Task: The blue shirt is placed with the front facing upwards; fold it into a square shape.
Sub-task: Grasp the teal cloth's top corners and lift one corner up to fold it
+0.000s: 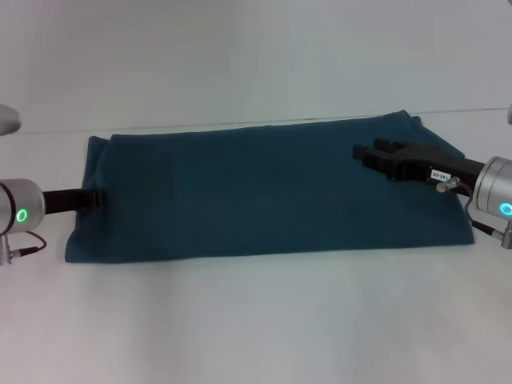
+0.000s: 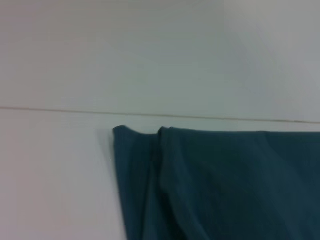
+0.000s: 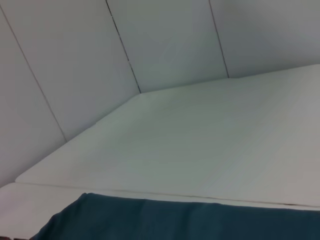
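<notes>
The blue shirt [image 1: 264, 192] lies flat on the white table as a long, wide rectangle, plain teal side up, with no lettering showing. My left gripper [image 1: 100, 198] reaches in from the left and meets the middle of the shirt's left edge. My right gripper [image 1: 368, 150] hovers over the shirt's far right part, open, with nothing between its fingers. In the left wrist view a far corner of the shirt [image 2: 225, 185] shows soft folds. The right wrist view shows only a strip of the shirt's edge [image 3: 175, 220].
The white table [image 1: 256, 328] stretches bare in front of the shirt, and a seam line [image 1: 56, 130] crosses it just behind the shirt. White wall panels [image 3: 165, 45] rise beyond the table.
</notes>
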Controlling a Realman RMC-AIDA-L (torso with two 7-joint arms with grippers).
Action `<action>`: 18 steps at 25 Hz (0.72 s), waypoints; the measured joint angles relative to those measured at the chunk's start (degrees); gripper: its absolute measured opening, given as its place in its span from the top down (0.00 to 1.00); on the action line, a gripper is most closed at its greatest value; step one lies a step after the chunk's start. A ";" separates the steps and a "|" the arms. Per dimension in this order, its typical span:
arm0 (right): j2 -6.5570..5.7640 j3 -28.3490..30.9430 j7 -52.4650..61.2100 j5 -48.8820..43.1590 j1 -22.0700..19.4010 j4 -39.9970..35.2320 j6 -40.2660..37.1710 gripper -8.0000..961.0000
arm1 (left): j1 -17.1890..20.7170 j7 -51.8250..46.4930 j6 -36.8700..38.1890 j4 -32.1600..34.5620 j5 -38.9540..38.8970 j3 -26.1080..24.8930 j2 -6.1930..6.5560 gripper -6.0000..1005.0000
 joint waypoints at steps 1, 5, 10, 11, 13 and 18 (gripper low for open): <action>0.00 0.00 0.00 0.04 -0.08 0.05 0.00 0.47 | -0.07 0.26 0.05 0.02 -0.29 0.06 -0.04 0.80; 0.00 0.05 0.08 0.09 -0.21 0.15 0.00 0.47 | -0.59 0.57 0.15 0.07 -0.66 0.44 -0.11 0.95; -0.02 0.03 0.76 -0.02 -0.24 0.04 0.00 0.47 | 0.02 0.59 -0.09 1.84 0.18 0.51 -0.21 0.99; -0.05 0.03 0.82 -0.03 -0.25 -0.04 -0.01 0.47 | 0.26 0.57 -0.07 2.23 0.28 0.52 -0.29 0.99; -0.07 0.01 0.84 -0.04 -0.26 -0.16 -0.03 0.47 | 1.04 0.47 -0.21 3.45 0.51 0.53 -0.73 0.98; -0.08 0.00 0.85 -0.05 -0.23 -0.34 -0.01 0.47 | 2.97 0.16 -3.30 7.12 0.46 0.31 -2.85 0.91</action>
